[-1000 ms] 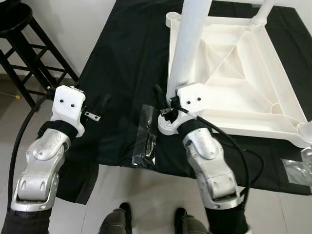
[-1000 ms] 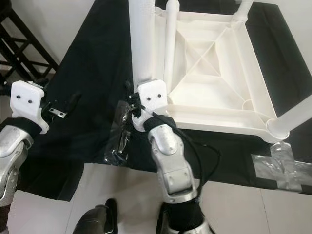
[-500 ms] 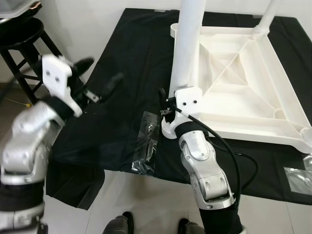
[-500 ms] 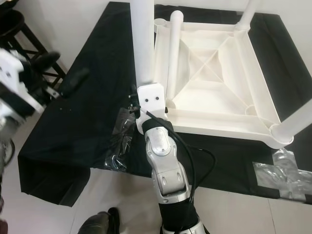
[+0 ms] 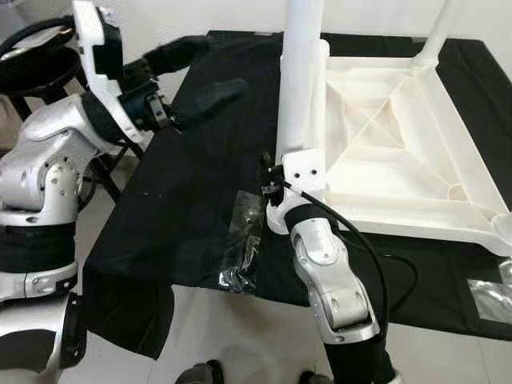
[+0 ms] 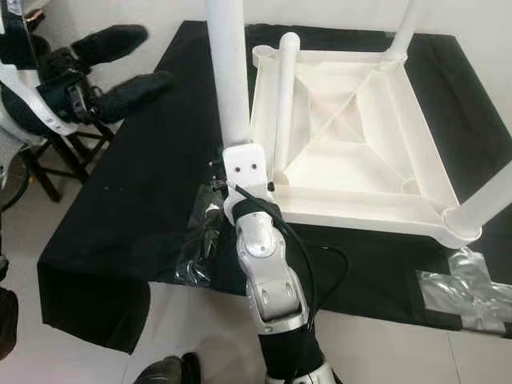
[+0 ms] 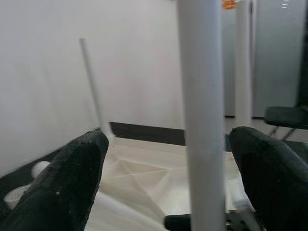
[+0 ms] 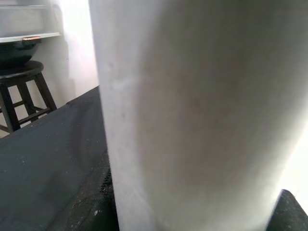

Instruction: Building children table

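Gripping upright table leg [image 5: 302, 72] low down: right hand [image 5: 276, 178].

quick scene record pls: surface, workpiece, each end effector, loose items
surface: black cloth on a table
workpiece: white plastic children's table, upside down, upright white tubular leg at its near-left corner
right end effector: at that leg's base, shut on it
left end effector: raised above the cloth's left side, black fingers open, holding nothing
loose items: clear plastic bag on the cloth; black stool beside the cloth
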Tool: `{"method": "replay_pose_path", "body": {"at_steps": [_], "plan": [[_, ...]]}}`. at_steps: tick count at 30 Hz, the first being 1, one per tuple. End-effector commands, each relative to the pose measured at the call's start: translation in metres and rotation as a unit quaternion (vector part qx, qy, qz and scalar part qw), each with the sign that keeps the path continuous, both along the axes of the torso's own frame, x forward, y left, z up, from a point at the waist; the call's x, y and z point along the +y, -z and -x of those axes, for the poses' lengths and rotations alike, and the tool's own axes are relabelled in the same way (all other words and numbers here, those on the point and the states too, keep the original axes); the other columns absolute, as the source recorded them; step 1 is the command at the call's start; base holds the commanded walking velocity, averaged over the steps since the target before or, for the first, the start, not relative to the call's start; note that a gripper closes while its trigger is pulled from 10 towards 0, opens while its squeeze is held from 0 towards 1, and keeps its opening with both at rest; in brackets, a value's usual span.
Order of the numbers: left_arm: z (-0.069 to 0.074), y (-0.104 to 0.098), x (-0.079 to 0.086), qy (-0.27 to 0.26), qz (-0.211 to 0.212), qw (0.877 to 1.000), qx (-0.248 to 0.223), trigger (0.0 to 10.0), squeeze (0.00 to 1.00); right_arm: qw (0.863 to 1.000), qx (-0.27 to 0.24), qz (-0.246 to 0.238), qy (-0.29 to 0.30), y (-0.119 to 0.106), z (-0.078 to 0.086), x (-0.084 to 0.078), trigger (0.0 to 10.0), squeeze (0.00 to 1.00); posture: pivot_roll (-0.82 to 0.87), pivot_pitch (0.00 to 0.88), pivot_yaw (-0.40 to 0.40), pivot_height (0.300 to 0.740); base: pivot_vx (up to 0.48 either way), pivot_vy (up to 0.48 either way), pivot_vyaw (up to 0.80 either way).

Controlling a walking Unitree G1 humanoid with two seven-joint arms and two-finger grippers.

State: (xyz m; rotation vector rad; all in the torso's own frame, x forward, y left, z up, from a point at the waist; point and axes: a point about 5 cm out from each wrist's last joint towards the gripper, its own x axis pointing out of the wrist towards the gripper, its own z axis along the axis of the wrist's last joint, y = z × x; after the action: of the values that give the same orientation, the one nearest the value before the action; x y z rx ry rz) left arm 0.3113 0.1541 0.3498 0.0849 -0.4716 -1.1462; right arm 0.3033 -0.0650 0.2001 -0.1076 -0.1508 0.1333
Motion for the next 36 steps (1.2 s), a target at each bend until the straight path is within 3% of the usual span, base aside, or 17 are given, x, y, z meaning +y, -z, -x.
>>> {"method": "replay_pose_path", "body": {"at_steps": [1,2,3,4,7,8,11,18,19,22,23,29,36], "plan": [[-0.003,-0.001,-0.01,0.037,-0.006,0.999,0.015,10.0,1.0,0.996,0.078,0.006,0.033,0.032,-0.004,-0.01,10.0,0.0,0.03,0.162,0.048,0.74,0.0,0.0,0.0],[-0.006,0.0,-0.016,0.048,-0.011,0.999,0.023,10.0,0.83,0.996,0.077,0.007,0.032,0.032,-0.004,-0.01,10.0,0.0,0.03,0.16,0.049,0.74,0.0,0.0,0.0],[-0.006,0.0,-0.016,0.048,-0.011,0.999,0.023,10.0,0.83,0.996,0.077,0.007,0.032,0.032,-0.004,-0.01,10.0,0.0,0.03,0.16,0.049,0.74,0.0,0.0,0.0],[-0.013,0.001,-0.027,0.066,-0.021,0.997,0.04,10.0,0.0,0.997,0.076,0.006,0.031,0.032,-0.004,-0.009,10.0,0.0,0.03,0.158,0.05,0.74,0.0,0.0,0.0],[-0.015,0.002,-0.031,0.07,-0.024,0.996,0.043,10.0,0.0,0.997,0.075,0.006,0.031,0.031,-0.004,-0.009,10.0,0.0,0.03,0.158,0.05,0.74,0.0,0.0,0.0],[-0.021,0.0,-0.041,0.084,-0.03,0.994,0.055,10.0,0.0,0.997,0.073,0.004,0.031,0.031,-0.005,-0.008,10.0,0.0,0.03,0.154,0.057,0.74,0.0,0.0,0.0],[-0.025,-0.002,-0.051,0.1,-0.035,0.992,0.066,10.0,0.0,0.997,0.07,0.0,0.031,0.03,-0.005,-0.007,10.0,0.0,0.03,0.153,0.062,0.74,0.0,0.0,0.0],[-0.027,-0.011,-0.07,0.144,-0.045,0.985,0.078,10.0,0.0,0.998,0.064,-0.004,0.03,0.029,-0.005,-0.006,10.0,0.0,0.03,0.15,0.07,0.74,0.0,0.0,0.0],[-0.026,-0.011,-0.072,0.147,-0.052,0.985,0.076,5.3,0.0,0.998,0.063,-0.005,0.03,0.029,-0.005,-0.006,10.0,0.0,0.03,0.149,0.07,0.74,0.0,0.0,0.0],[-0.026,-0.01,-0.074,0.151,-0.06,0.984,0.073,5.3,0.0,0.998,0.063,-0.005,0.03,0.03,-0.005,-0.006,10.0,0.0,0.03,0.149,0.07,0.74,0.0,0.0,0.0],[-0.025,-0.01,-0.076,0.157,-0.065,0.983,0.072,0.0,0.0,0.998,0.062,-0.005,0.029,0.029,-0.005,-0.006,10.0,0.0,0.03,0.149,0.071,0.74,0.0,0.0,0.0],[-0.025,-0.01,-0.081,0.175,-0.079,0.979,0.071,0.0,0.0,0.998,0.054,-0.007,0.025,0.026,-0.006,-0.006,10.0,0.0,0.03,0.154,0.075,0.74,0.0,0.0,0.0],[-0.026,-0.014,-0.081,0.178,-0.083,0.978,0.069,0.0,0.0,0.999,0.015,-0.019,-0.022,0.004,-0.011,-0.013,10.0,0.0,0.03,0.155,0.076,0.74,0.0,0.0,0.0]]}}
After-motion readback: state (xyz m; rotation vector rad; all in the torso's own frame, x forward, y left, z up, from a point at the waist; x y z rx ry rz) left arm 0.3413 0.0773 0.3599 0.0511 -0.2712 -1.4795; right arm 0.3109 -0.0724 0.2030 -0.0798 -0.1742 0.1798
